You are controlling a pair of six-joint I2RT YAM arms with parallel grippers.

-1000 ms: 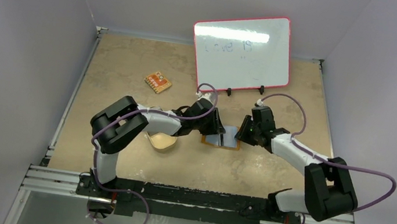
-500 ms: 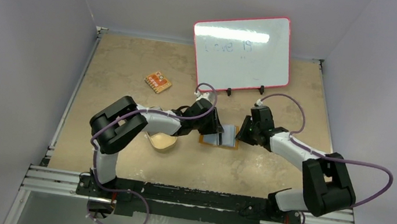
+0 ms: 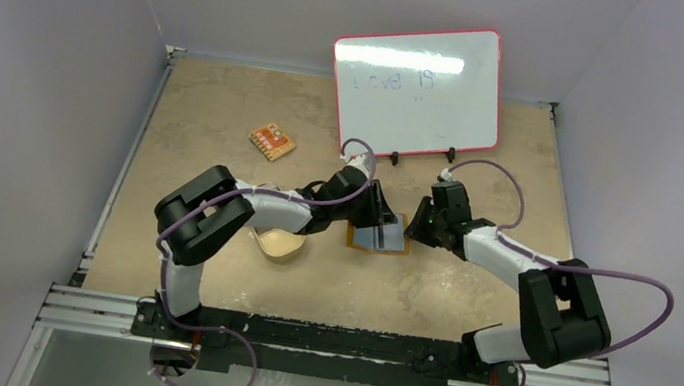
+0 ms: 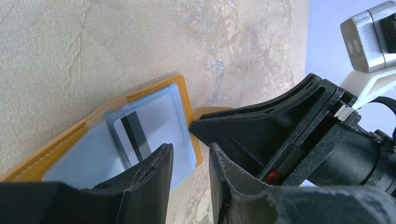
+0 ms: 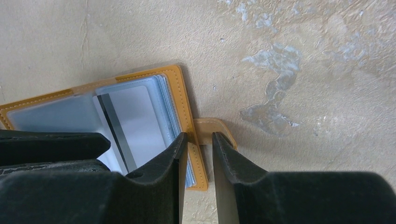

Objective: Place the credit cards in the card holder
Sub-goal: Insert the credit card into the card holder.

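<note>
The orange card holder [image 3: 380,238] lies open on the table between my two grippers, its pale blue-grey sleeves facing up. A grey card with a dark stripe [image 4: 148,125] sits in a sleeve and also shows in the right wrist view [image 5: 125,125]. My left gripper [image 3: 382,221] hovers over the holder's sleeves [image 4: 190,150], its jaws slightly apart and empty. My right gripper [image 3: 411,227] is at the holder's right edge [image 5: 200,136], jaws narrowly apart over the orange border and snap tab [image 5: 211,127]. No other cards are in view.
A tan oval dish [image 3: 278,244] sits left of the holder, partly under the left arm. An orange patterned flat piece [image 3: 271,142] lies at the far left. A whiteboard [image 3: 417,91] stands at the back.
The raised sleeve page has gone down and the holder lies flatter. My left gripper has turned and shifted slightly toward the back; my right gripper is still at the holder's edge.
</note>
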